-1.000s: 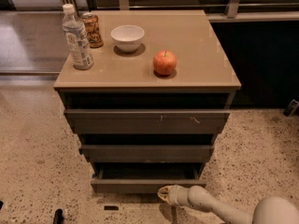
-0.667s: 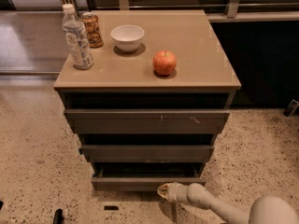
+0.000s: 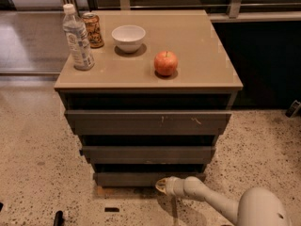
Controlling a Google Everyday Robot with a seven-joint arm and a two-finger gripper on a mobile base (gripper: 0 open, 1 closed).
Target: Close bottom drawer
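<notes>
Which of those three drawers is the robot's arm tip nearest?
The lowest, narrowest dark grey-brown drawer, with a plain unscratched front; the pale end effector sits right at that front.

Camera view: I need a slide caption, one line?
Gripper low at the front of the bottom drawer.

White, rounded robot arm enters from lower right. Bulky white joint housing sits at bottom edge. Slim forearm stretched leftward, near level. Pale, yellowish-tipped gripper at its far end, low in view, pointing left.
</notes>
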